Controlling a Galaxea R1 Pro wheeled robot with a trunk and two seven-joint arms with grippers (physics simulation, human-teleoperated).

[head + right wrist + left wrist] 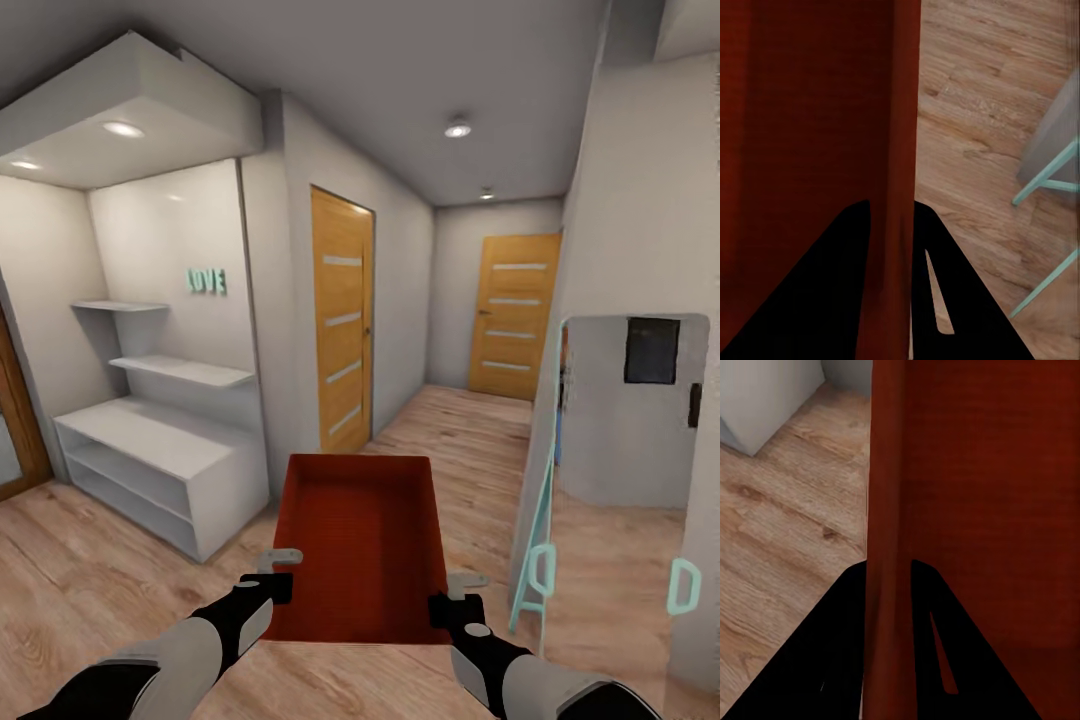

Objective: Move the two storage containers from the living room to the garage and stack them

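An orange-red storage container (360,545) with no lid hangs in front of me above a light wood plank floor, held level between both arms. My left gripper (280,570) is shut on its left wall, and the left wrist view shows that thin wall (886,547) clamped between the two black fingers. On the other side, my right gripper (450,595) is shut on the right wall (900,150) in the same way. I am in a hallway, with neither the living room nor the garage in sight.
A white shelf unit (150,460) stands in an alcove at the left. Two wooden doors, one (343,320) on the left wall and another (515,315) at the corridor's end, are closed. A mirror with teal frame and handles (620,500) stands close at my right.
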